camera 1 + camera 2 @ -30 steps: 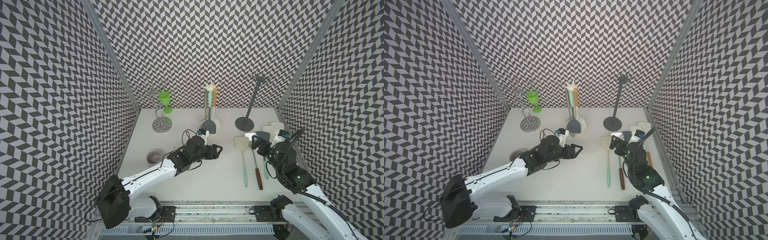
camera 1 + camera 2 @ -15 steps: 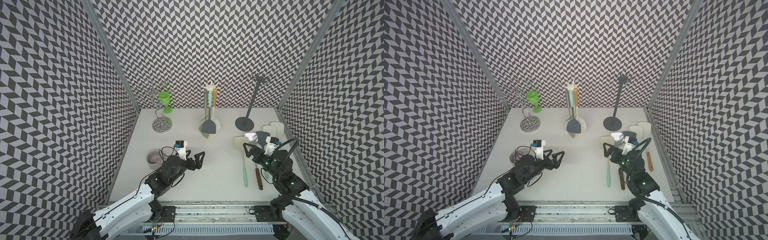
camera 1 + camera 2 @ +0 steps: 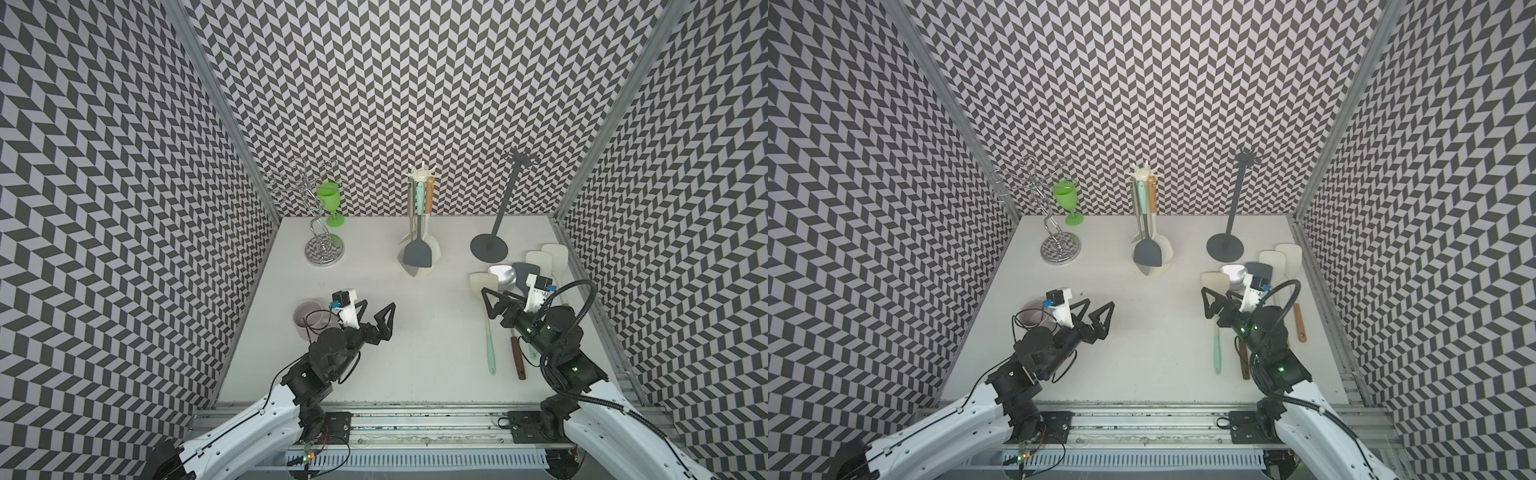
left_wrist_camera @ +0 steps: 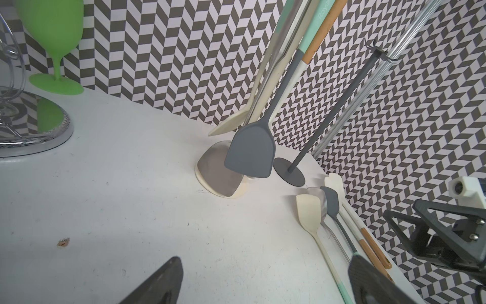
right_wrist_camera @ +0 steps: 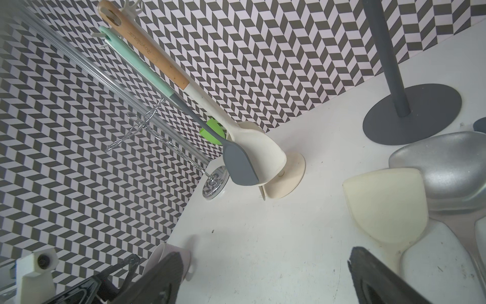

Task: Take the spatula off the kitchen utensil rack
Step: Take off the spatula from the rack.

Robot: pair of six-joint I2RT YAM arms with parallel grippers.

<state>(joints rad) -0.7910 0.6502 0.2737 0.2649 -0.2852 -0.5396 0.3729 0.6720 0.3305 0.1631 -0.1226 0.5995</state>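
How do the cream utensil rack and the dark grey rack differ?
The cream utensil rack is loaded with hanging utensils, including a grey spatula; the dark grey rack bears nothing. The cream utensil rack is pale, the dark grey rack nearly black. Both stand upright on round bases.

Three racks [image 3: 489, 248], one green goblet [image 3: 328, 199], one cup [image 3: 302, 312], five utensils [image 3: 483, 284] lying loose, four hanging

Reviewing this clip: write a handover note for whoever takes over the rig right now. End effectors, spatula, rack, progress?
Left end effector: open, empty, above the table near the pale cup.
Right end effector: open, empty, over the loose utensils.
Grey spatula hangs on the cream utensil rack, back centre.
Done: nothing; it is untouched.
Left: grasp it, lift it off, set it down.
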